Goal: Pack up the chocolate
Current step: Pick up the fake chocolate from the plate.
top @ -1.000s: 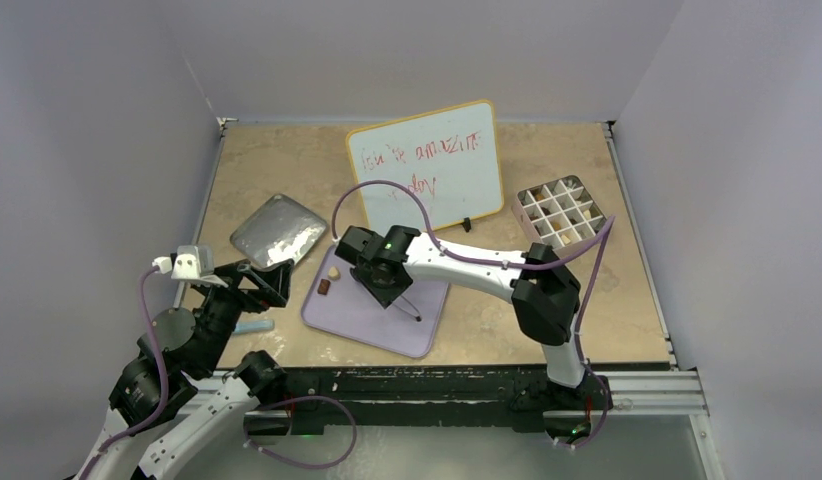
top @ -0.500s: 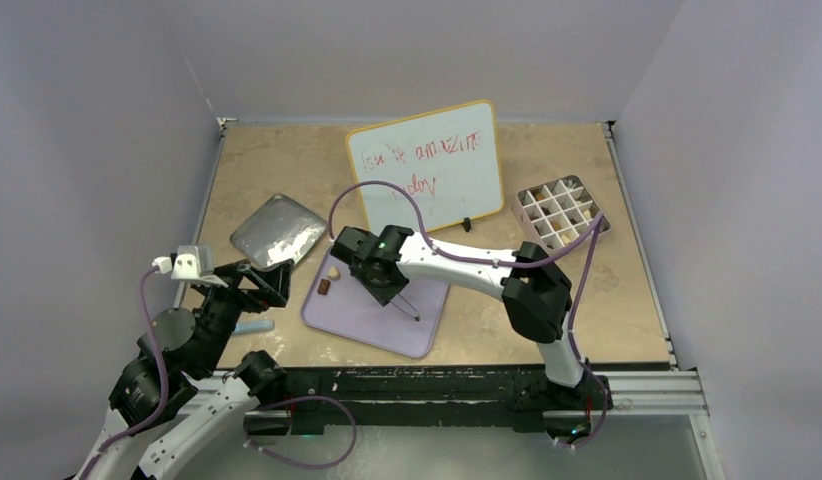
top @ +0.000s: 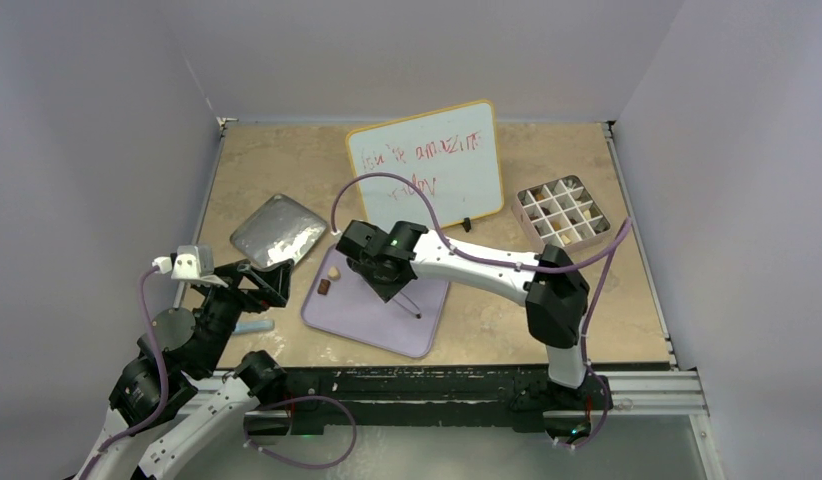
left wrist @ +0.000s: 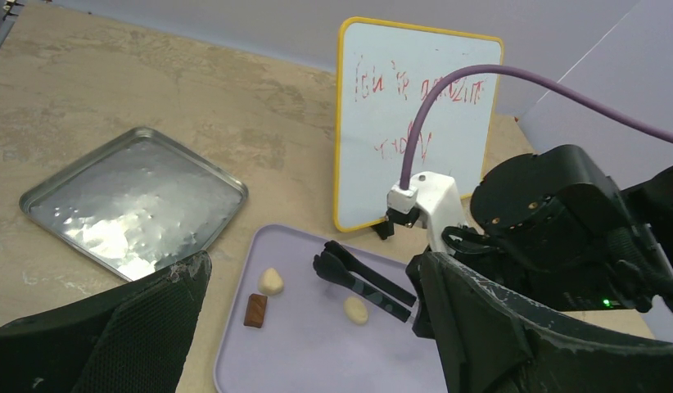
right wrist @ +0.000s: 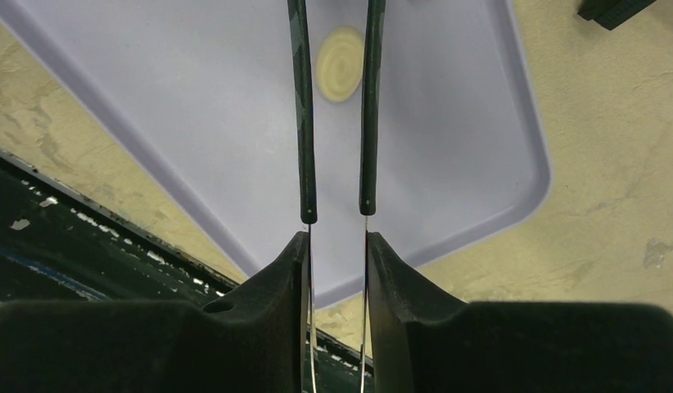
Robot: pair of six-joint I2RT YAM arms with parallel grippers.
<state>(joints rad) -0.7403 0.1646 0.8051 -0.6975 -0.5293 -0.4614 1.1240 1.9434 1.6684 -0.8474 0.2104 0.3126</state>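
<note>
The chocolate on the lavender tray (top: 372,325) cannot all be counted from above. The overhead view shows two loose pieces near the tray's far left corner, a cream piece (top: 334,271) and a brown piece (top: 325,287) just beside it. A third piece, the cream oval (left wrist: 355,309), lies closer to the tray's middle and is covered by the right arm in that view, so only the wrist cameras show it.

The cream piece is pale and rounded, and the brown piece is a small flat rectangle. Seen close from the right wrist, the cream oval has a faint ring pressed into its top. There it sits between the two thin black prongs of the tweezers (right wrist: 304,123). The prong tips run off the top edge of the picture. One prong overlaps the oval's rim, but it is not possible to tell whether the prongs pinch it.

The right gripper (right wrist: 336,246) is clamped on the tweezers, with one finger pressing each arm from outside. The left gripper (left wrist: 313,262) hangs just off the tray's left side, its jaws spread wide and holding nothing.

A metal pan (top: 277,232) lies just beyond the tray's far left corner, its surface a blur of reflections. A whiteboard (top: 427,165) stands behind the tray, and its red scrawl is hard to read. Well off to the tray's right sits the pale pink gridded box (top: 562,212). Several of its cells hold brown and cream bits too small to tell apart.
</note>
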